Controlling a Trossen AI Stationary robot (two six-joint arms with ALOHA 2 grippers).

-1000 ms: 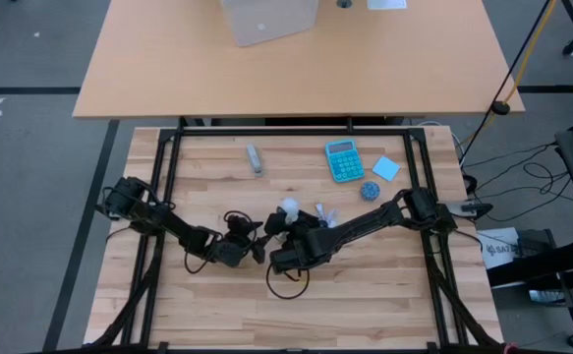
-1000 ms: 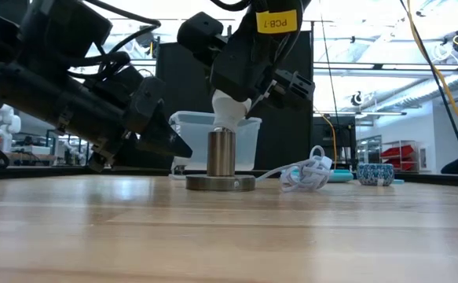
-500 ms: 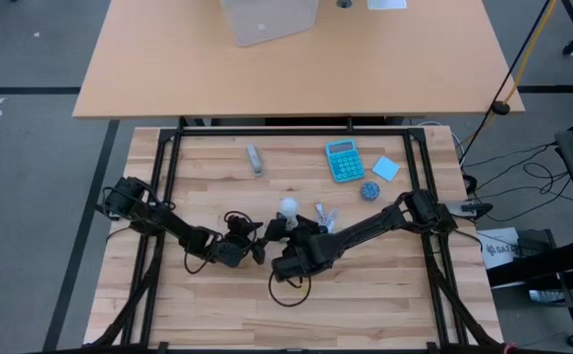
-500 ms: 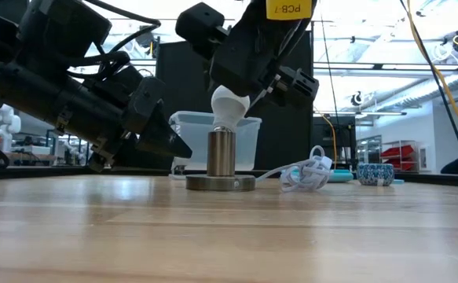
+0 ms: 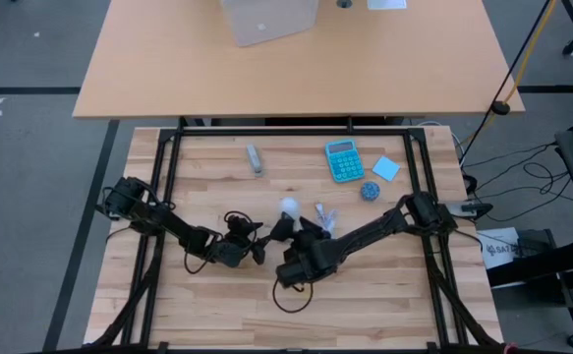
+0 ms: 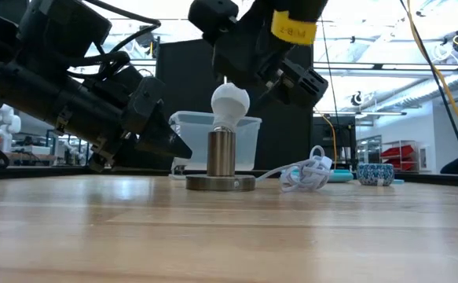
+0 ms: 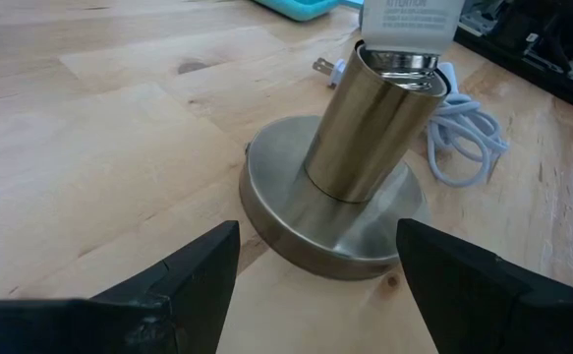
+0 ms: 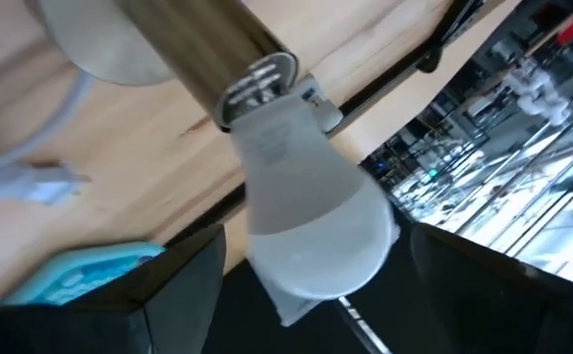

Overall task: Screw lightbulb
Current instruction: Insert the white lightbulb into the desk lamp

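Lightbulb: leaning loosely in the socket at mid-desk.
Handling: likely light, smooth, fragile; grip the rounded head gently.
Right gripper: jaws apart, flanking the head.
Left gripper: jaws apart, near the base.

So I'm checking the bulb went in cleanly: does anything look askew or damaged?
It sits askew, not fully screwed in. The lightbulb leans in the brushed-metal socket, whose base lies flat on the table. The right end effector is open and right by it.
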